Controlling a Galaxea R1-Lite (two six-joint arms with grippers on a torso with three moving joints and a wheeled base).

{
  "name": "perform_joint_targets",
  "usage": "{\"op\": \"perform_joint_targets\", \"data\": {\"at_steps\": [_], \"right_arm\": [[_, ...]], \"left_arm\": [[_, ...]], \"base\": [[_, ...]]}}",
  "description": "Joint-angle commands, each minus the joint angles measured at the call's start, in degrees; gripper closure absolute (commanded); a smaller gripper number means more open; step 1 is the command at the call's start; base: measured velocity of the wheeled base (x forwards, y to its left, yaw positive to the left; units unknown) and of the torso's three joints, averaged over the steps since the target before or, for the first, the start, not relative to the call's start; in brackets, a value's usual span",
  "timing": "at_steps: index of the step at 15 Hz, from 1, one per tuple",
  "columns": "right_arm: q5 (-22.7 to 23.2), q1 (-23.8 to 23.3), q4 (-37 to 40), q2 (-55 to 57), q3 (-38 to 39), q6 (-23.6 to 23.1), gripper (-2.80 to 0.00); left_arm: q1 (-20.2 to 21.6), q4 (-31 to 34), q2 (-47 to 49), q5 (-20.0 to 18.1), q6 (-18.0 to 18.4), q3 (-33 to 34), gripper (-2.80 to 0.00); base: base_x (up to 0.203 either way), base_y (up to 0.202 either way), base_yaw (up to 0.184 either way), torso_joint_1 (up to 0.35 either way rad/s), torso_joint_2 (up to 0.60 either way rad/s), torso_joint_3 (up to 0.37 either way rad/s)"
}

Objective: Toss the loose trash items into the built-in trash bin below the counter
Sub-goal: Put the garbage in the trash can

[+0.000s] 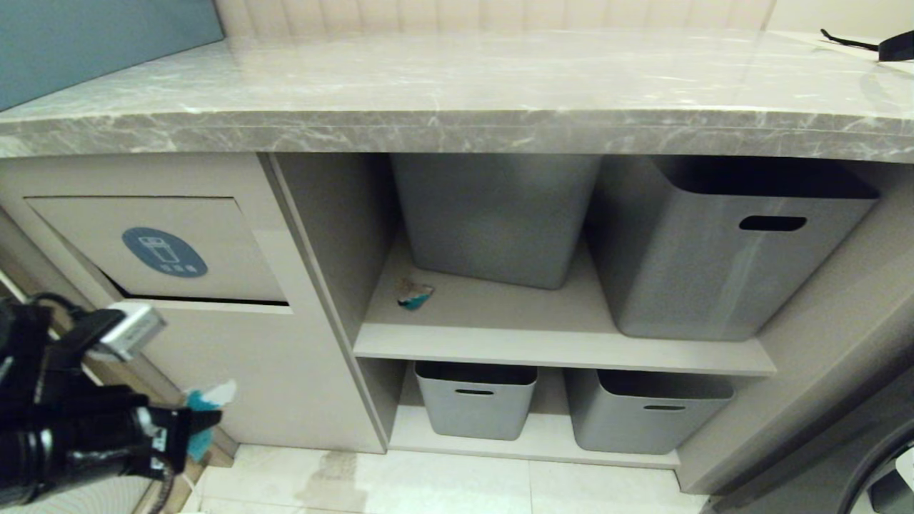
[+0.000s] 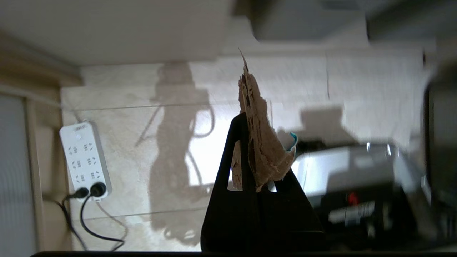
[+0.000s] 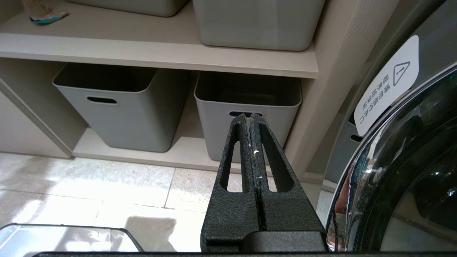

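My left gripper [image 1: 187, 430] hangs low at the left, in front of the beige cabinet and below the built-in trash bin's flap [image 1: 214, 243] with its round blue sticker [image 1: 164, 251]. It is shut on a torn brown cardboard scrap [image 2: 262, 150] with a teal edge, which sticks out past the fingertips [image 1: 207, 410]. A dark gap shows along the flap's lower edge. A second scrap [image 1: 414, 294] lies on the upper shelf beside a grey tub, also in the right wrist view [image 3: 44, 16]. My right gripper [image 3: 251, 117] is shut and empty, parked low near the lower tubs. The marble counter [image 1: 457, 93] spans the top.
Two grey tubs [image 1: 493, 214] [image 1: 721, 250] stand on the upper shelf and two smaller ones [image 1: 475, 400] [image 1: 646, 417] below. A white power strip [image 2: 84, 157] with plugged cables lies on the tiled floor. A washing machine door [image 3: 400, 171] is at the right. A black strap [image 1: 892, 46] rests on the counter.
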Motion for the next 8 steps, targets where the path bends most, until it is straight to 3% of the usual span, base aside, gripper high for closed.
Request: {"op": "perform_joint_targets", "data": {"at_steps": [1, 2, 3, 4, 6, 8], "right_arm": [[0.02, 0.02, 0.00, -0.11, 0.00, -0.02, 0.00], [0.02, 0.02, 0.00, -0.11, 0.00, -0.02, 0.00], [0.02, 0.02, 0.00, -0.11, 0.00, -0.02, 0.00], [0.02, 0.02, 0.00, -0.11, 0.00, -0.02, 0.00], [0.02, 0.02, 0.00, -0.11, 0.00, -0.02, 0.00], [0.02, 0.02, 0.00, -0.11, 0.00, -0.02, 0.00]], "left_arm": [[20.70, -10.08, -4.95, -9.76, 0.02, 7.33, 0.00], [28.17, -18.88, -4.04, -14.39, 0.05, 11.66, 0.00], [34.42, -32.16, -1.91, -18.51, 0.05, 16.48, 0.00], [38.13, -42.47, 1.81, -21.18, 0.02, 19.82, 0.00], [40.54, -58.76, 10.24, -24.48, 0.10, 23.61, 0.00], [41.24, -69.69, 18.17, -25.64, 0.19, 22.10, 0.00]], "base": [[0.000, 0.000, 0.000, 0.000, 0.00, 0.000], [0.000, 0.000, 0.000, 0.000, 0.00, 0.000], [0.000, 0.000, 0.000, 0.000, 0.00, 0.000], [0.000, 0.000, 0.000, 0.000, 0.00, 0.000], [0.000, 0.000, 0.000, 0.000, 0.00, 0.000], [0.000, 0.000, 0.000, 0.000, 0.00, 0.000]]}}
